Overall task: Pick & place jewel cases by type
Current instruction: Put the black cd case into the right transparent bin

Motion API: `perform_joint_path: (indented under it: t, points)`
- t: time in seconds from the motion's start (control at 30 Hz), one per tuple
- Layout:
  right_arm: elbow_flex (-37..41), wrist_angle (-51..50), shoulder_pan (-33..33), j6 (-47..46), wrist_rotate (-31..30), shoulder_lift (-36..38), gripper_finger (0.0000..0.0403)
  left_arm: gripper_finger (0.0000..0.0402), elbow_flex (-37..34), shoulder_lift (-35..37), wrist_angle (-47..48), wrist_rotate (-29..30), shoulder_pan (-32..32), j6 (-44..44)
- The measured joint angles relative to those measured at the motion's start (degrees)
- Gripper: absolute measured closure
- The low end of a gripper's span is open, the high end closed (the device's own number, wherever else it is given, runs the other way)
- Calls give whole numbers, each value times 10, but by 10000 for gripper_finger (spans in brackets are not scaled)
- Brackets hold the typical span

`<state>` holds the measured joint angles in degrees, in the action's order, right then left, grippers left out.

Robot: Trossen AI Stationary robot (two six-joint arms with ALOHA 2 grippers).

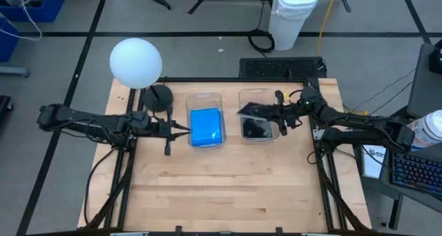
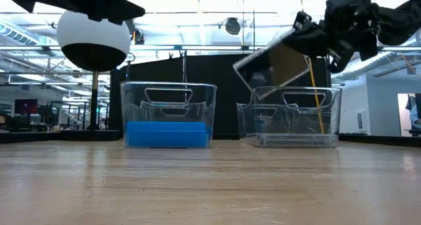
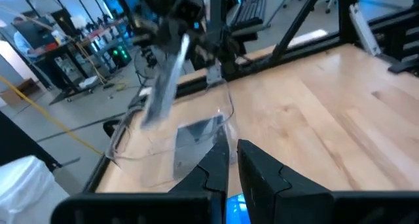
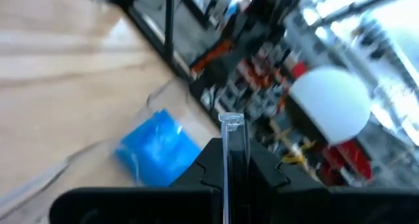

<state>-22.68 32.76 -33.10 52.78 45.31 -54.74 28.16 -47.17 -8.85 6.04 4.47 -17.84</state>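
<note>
We see the right gripper (image 2: pixel 314 41) raised above the right tub (image 1: pixel 260 116), its fingers (image 4: pixel 258 165) clamped on the edge of a grey see-through jewel case (image 2: pixel 275 66). In the low view that case hangs tilted, one corner dipping toward the tub's rim while the rest of it stands clear above the tub. The right wrist view shows the same case (image 4: pixel 231 160) edge-on, a thin clear line pinched between the two dark fingers. From overhead the held case (image 1: pixel 253 110) sits over the back-left part of the right tub, and a dark, squarish case (image 1: pixel 257 129) lies flat on the tub's floor below it.

The left gripper (image 1: pixel 181 132) holds nothing. Its fingers (image 3: pixel 262 171) stand almost together, only a narrow slit between them, and it hovers just beside the left wall of the left tub (image 1: pixel 205 98), well above the wooden table (image 1: pixel 228 188).

Inside the left tub lies a stack of bright blue jewel cases (image 1: pixel 206 125); in the low view they fill the lower part of that tub as a blue block (image 2: pixel 166 133).

Farther back, a white globe lamp (image 1: pixel 136 62) on a dark round base stands at the table's back-left corner. Beyond the table a white bin (image 1: pixel 293 15) rests on the floor.

We can read no brand, label or writing on the cases, tubs or arms.
</note>
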Motion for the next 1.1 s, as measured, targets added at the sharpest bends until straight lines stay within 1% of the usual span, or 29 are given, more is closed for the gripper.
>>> perform_joint_path:
  t: [0.1, 0.2, 0.3, 0.37, 0.5, 0.57, 0.63, 0.7, 0.8, 0.87, 0.93, 1.0, 1.1]
  points:
    - [1, 49, 0, -19, 33, 0, 385, 360, 1, -38, -32, 14, 0, -2]
    - [1, 100, 0, -38, 78, 0, 385, 359, 26, -93, -67, 20, 0, -45]
    - [1, 149, 1, -64, 119, 0, 385, 358, 60, -144, -94, -4, 0, -98]
    - [1, 182, 5, -82, 138, 0, 385, 347, 84, -172, -95, -24, 0, -124]
    - [1, 240, 16, -110, 150, 0, 385, 298, 123, -228, -96, -73, 1, -190]
    - [1, 266, 25, -124, 150, 0, 385, 264, 133, -253, -97, -76, 4, -238]
    - [1, 279, 35, -128, 150, 0, 385, 230, 137, -279, -122, -51, 5, -303]
    - [1, 297, 47, -131, 151, 0, 385, 199, 137, -306, -173, -12, 4, -368]
    - [1, 303, 66, -129, 151, 0, 385, 162, 137, -344, -288, 38, 4, -433]
    - [1, 305, 75, -129, 151, 0, 385, 144, 137, -357, -363, 48, 4, -446]
    - [1, 309, 82, -128, 150, 0, 385, 130, 138, -361, -405, 32, 0, -444]
    - [1, 309, 89, -122, 150, 0, 385, 123, 145, -362, -387, 3, -7, -429]
    - [1, 312, 106, -111, 140, 0, 385, 120, 160, -363, -347, -5, -18, -399]
